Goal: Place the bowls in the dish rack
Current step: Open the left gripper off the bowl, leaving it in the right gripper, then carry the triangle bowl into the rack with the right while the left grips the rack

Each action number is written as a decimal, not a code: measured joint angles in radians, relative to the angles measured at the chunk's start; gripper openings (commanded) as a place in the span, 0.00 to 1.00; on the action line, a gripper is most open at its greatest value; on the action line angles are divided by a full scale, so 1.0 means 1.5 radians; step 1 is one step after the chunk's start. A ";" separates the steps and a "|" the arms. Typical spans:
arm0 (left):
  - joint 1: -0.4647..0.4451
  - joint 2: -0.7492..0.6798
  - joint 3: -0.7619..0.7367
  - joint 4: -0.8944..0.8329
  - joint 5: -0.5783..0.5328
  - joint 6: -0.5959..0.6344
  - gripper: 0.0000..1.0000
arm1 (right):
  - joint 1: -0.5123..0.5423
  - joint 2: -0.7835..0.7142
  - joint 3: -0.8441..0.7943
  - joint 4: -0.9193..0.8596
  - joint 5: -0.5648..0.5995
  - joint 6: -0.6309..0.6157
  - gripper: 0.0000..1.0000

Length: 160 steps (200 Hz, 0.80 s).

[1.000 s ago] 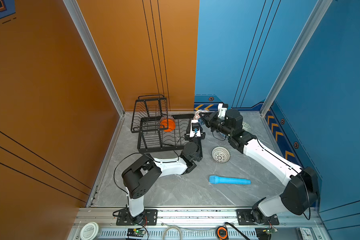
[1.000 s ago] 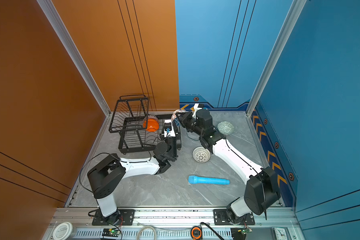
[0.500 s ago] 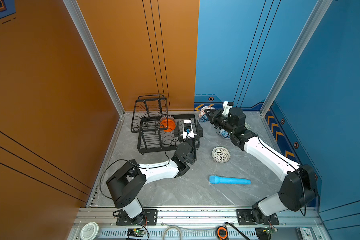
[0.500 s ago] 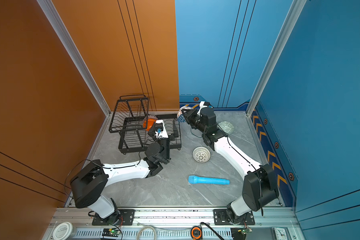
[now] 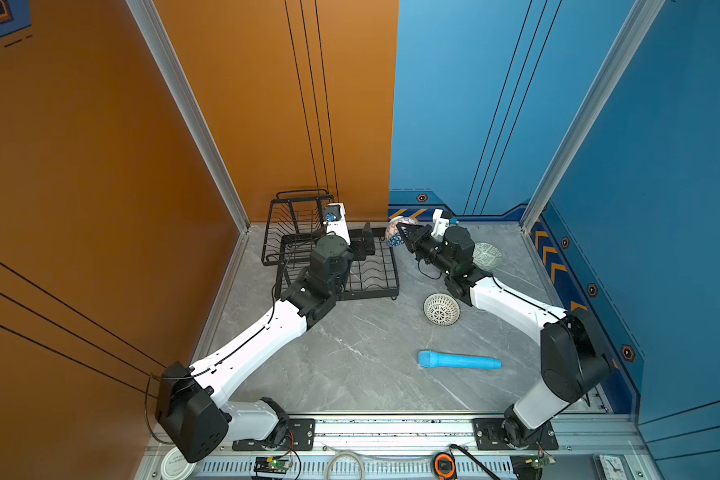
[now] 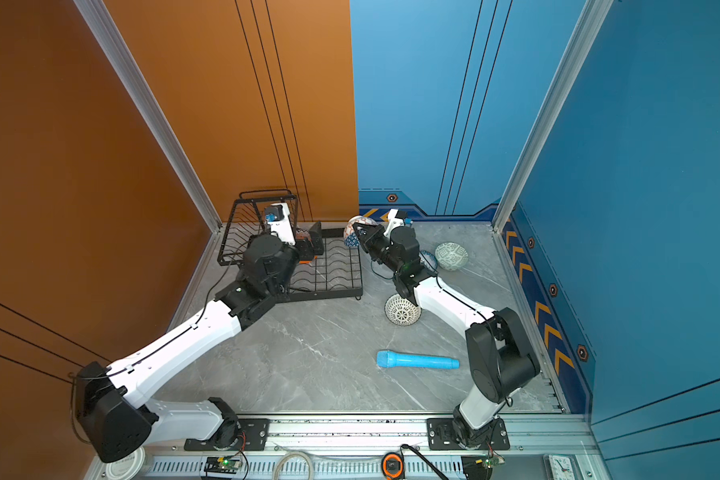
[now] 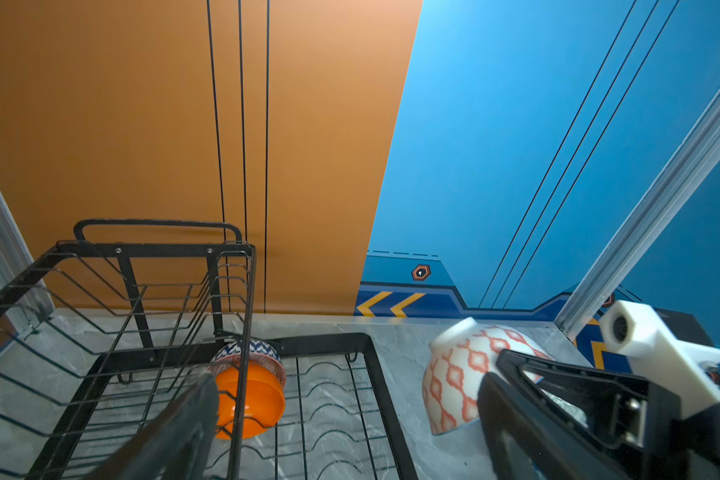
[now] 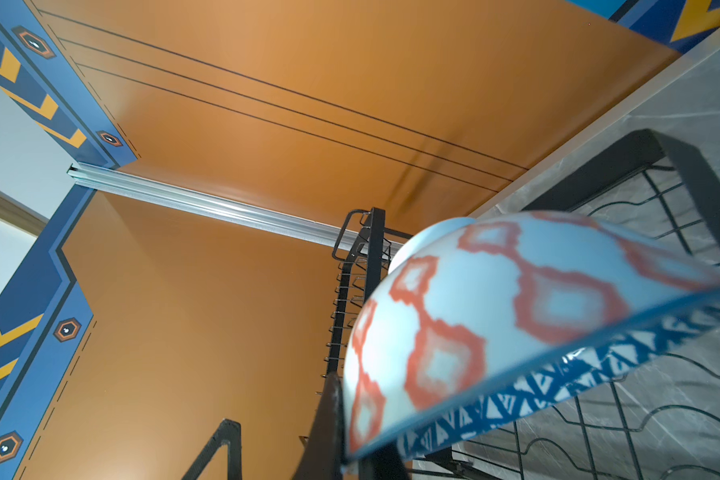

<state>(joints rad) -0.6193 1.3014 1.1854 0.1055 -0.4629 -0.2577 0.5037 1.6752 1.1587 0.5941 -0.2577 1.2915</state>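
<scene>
Right wrist view: the right gripper [image 5: 403, 232] pinches the orange-white diamond bowl [image 8: 495, 316] by its rim, tilted just beside the dish rack [image 7: 321, 340], presumably for slotting upright; the left gripper [image 7: 346, 399] hangs spread, empty, over the rack.

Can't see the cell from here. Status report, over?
Left claw open over rack, empty. Right claw shut on diamond bowl, beside rack, not in. Orange bowl racked. Left arm lies across rack.
</scene>
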 measured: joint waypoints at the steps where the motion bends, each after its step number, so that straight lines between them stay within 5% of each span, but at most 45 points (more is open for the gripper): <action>1: 0.001 0.000 0.001 -0.003 0.002 0.000 0.98 | 0.002 0.004 0.000 0.003 0.000 0.000 0.00; 64: 0.119 -0.018 0.053 -0.204 0.160 -0.050 0.98 | 0.054 0.155 0.017 0.114 0.011 0.038 0.00; 160: 0.199 -0.024 0.062 -0.241 0.260 -0.084 0.98 | 0.109 0.315 0.129 0.169 0.060 0.080 0.00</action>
<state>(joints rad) -0.3210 1.2648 1.2778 -0.2565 -0.0734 -0.3836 0.6670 2.1479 1.3521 0.8471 -0.1680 1.4113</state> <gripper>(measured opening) 0.979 0.070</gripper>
